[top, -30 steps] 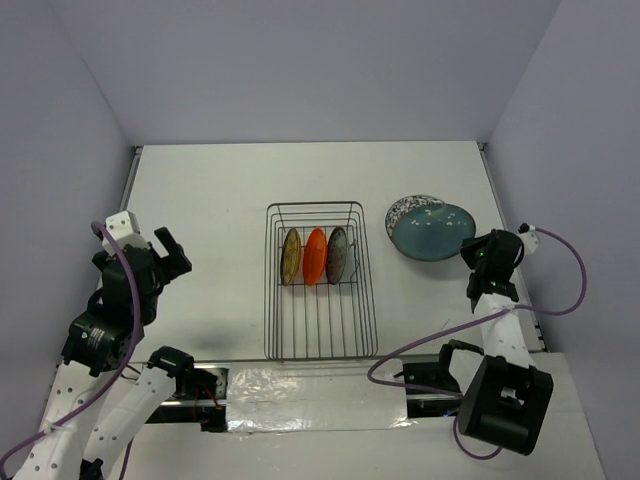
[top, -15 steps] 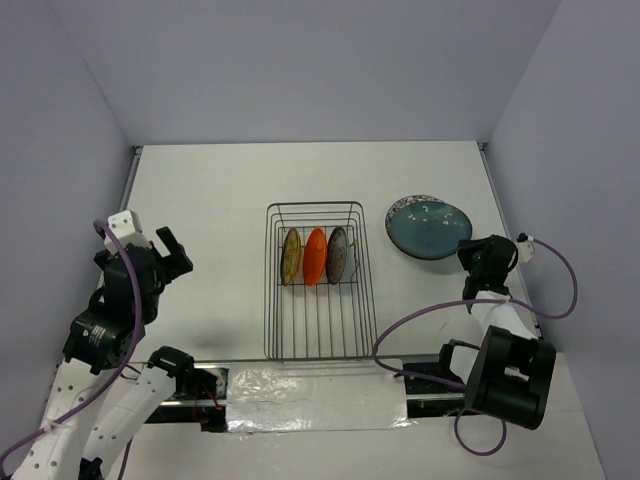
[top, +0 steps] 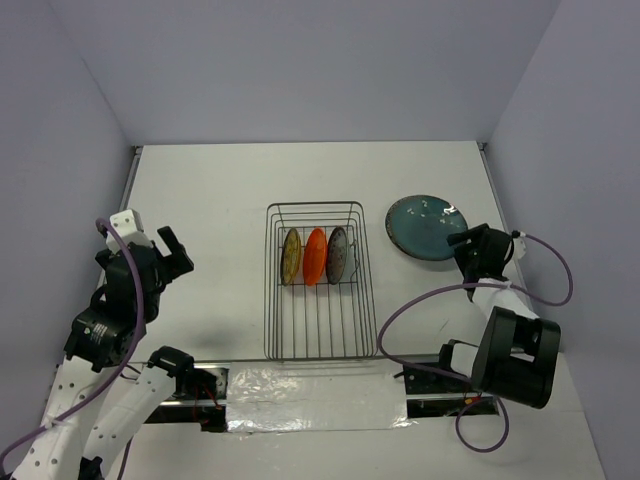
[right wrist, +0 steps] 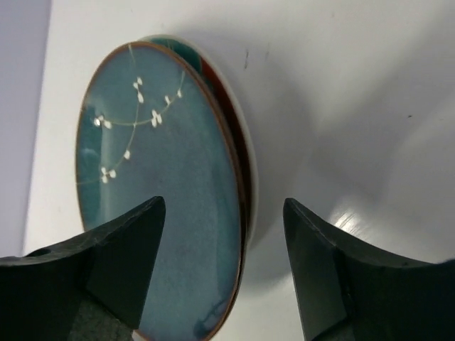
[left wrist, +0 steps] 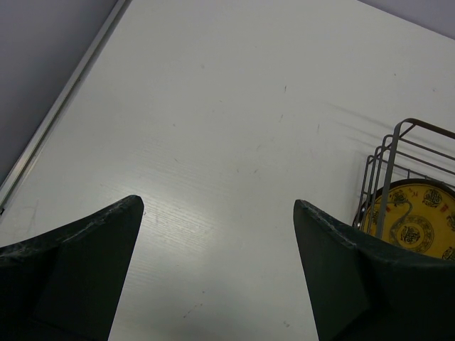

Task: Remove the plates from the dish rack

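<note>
The white-shelled left arm (top: 55,400) and white-shelled right arm (top: 515,350) carry black cylindrical joint housings and trail thin purple cables (top: 400,308). Their dark matte wedge-shaped fingers (left wrist: 71,277) show pale, scuffed edges.

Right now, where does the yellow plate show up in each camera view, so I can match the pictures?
Top external: the yellow plate stands on edge in the dish rack, leftmost of three plates there.
Left wrist: at the lower right edge, behind the rack's corner wires.
Right wrist: not in it.
Shared landmark: the dish rack, seen in the top and left wrist views.
</note>
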You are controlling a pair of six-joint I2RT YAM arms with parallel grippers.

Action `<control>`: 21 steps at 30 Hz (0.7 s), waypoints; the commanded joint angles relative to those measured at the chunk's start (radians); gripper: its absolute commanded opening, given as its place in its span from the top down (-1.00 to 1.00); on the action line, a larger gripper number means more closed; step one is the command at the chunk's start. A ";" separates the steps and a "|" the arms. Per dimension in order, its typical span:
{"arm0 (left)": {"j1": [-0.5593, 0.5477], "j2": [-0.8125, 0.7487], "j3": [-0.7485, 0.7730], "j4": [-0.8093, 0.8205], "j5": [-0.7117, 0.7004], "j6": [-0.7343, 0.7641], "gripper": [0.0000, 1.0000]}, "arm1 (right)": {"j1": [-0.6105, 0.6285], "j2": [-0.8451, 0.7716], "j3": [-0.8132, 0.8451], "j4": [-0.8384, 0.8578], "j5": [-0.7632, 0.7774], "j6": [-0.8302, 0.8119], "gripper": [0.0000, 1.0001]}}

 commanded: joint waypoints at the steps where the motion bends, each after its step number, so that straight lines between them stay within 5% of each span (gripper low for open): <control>1: -0.003 0.013 0.001 0.042 0.002 0.011 -0.99 | 0.056 0.003 0.117 -0.228 0.108 -0.097 -0.64; 3: -0.003 0.024 0.001 0.039 0.001 0.009 -0.99 | 0.080 0.009 0.157 -0.307 0.131 -0.117 -0.66; 4: -0.003 0.026 0.001 0.037 -0.001 0.009 -0.99 | 0.082 0.012 0.165 -0.322 0.119 -0.134 -0.95; 13: -0.003 0.032 0.004 0.030 -0.015 -0.001 -0.99 | 0.103 0.089 0.286 -0.535 -0.019 -0.229 -1.00; 21: -0.003 0.067 0.010 0.030 -0.001 0.005 -0.99 | 0.129 -0.379 0.130 -0.533 -0.016 -0.303 -1.00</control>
